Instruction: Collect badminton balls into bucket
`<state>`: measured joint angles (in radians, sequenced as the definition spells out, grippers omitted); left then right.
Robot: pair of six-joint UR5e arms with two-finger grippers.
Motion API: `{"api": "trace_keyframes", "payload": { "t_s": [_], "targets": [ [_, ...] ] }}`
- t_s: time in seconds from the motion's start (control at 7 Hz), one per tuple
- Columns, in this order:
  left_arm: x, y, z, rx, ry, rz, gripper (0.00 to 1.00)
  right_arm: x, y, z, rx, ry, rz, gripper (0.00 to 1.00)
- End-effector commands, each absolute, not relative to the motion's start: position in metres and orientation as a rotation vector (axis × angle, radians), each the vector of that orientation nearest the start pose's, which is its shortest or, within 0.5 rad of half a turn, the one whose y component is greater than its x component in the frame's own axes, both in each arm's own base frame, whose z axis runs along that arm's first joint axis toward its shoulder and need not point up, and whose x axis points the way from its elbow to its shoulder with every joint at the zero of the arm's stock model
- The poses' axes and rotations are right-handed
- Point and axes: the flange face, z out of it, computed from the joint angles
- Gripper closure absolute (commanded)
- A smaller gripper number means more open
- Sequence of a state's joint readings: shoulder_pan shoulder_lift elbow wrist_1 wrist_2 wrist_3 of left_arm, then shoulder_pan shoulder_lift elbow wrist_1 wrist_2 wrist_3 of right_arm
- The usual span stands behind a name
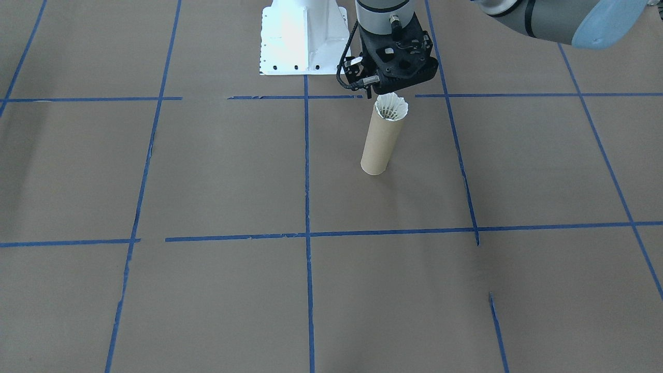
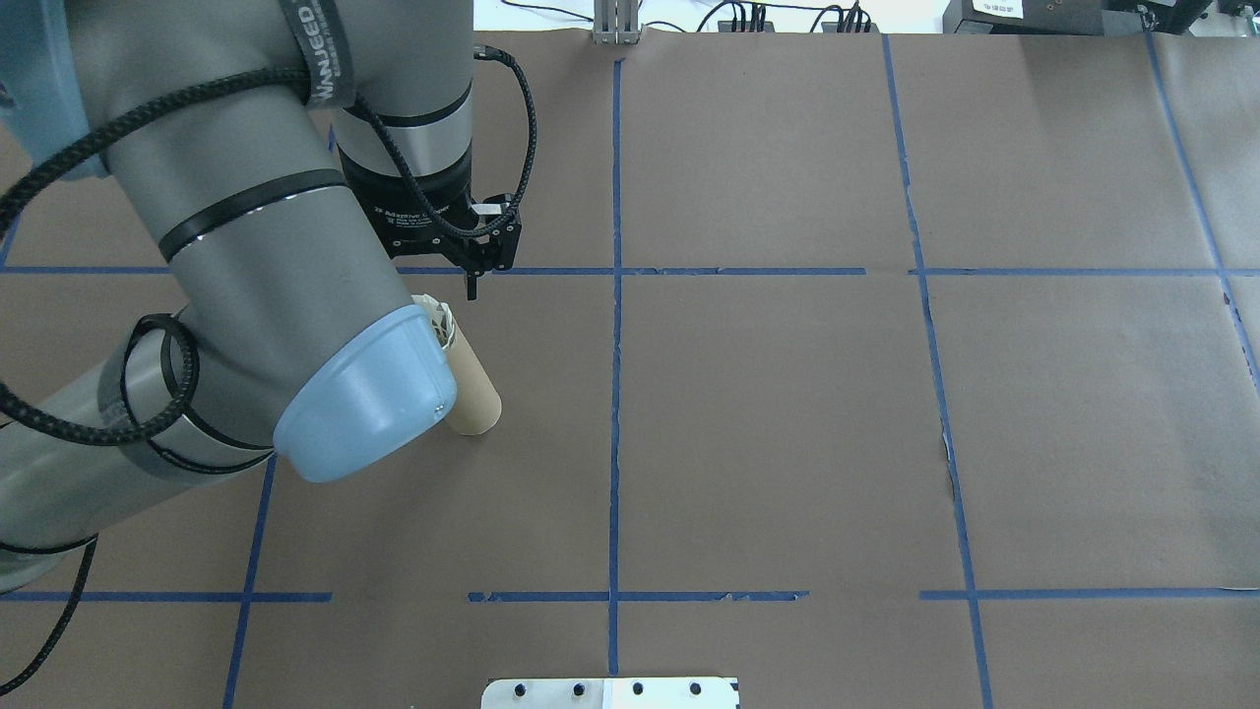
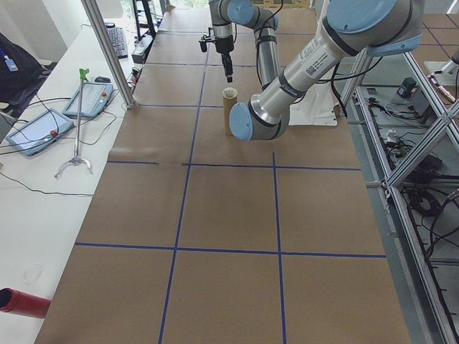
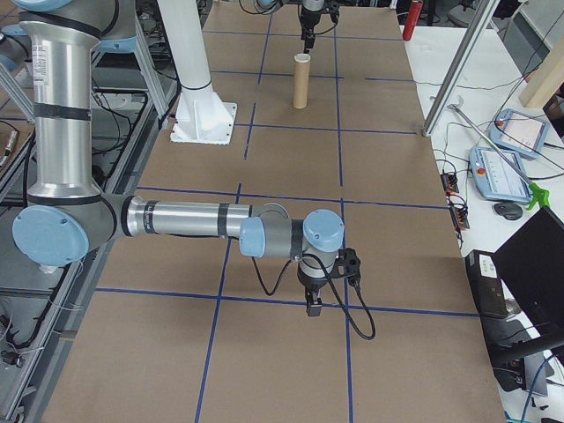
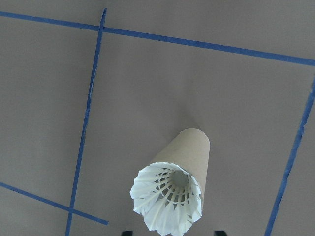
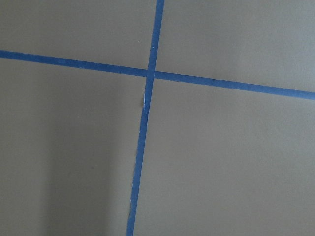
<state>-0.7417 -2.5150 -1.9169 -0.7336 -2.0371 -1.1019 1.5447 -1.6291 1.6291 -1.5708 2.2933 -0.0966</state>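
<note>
Standing upright on the table [image 1: 217, 171], the tube [image 1: 382, 142] holds the shuttlecock [image 1: 391, 107] in its mouth. Left end effector [image 1: 386, 88] hovers above, jaws apart, empty. Arm lettering partly readable. Right end effector is empty.

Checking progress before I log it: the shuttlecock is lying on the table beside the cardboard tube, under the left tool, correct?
Not quite. The shuttlecock sits in the top opening of the upright cardboard tube, not on the table. The left wrist view shows it. It is under the left tool.

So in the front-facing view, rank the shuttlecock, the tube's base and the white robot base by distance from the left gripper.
1. Shuttlecock, just under the left gripper, in the tube's mouth.
2. White robot base, beside it at the view's top.
3. Base of the cardboard tube, on the table below.
</note>
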Motion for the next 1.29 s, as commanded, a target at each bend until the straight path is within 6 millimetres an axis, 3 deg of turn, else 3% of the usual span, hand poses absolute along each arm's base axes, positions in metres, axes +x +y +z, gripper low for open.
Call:
{"api": "trace_keyframes", "payload": {
  "t_s": [0.0,0.29,0.71,0.86,1.14],
  "targets": [
    [0.318,-0.493,0.114,0.023,0.753,-0.162,0.00,0.055,-0.469,0.661,0.026,-0.722,-0.117,0.00],
    [0.267,-0.528,0.161,0.136,0.753,-0.037,0.00,0.055,-0.469,0.661,0.026,-0.722,-0.119,0.00],
    [0.140,-0.587,0.273,0.199,0.732,0.130,0.00,0.055,-0.469,0.661,0.026,-0.722,-0.117,0.00],
    [0.099,-0.608,0.316,0.202,0.706,0.173,0.00,0.055,-0.469,0.661,0.026,-0.722,-0.117,0.00],
    [0.013,-0.616,0.438,0.237,0.693,0.212,0.00,0.055,-0.469,0.661,0.026,-0.722,-0.117,0.00]
  ]
}}
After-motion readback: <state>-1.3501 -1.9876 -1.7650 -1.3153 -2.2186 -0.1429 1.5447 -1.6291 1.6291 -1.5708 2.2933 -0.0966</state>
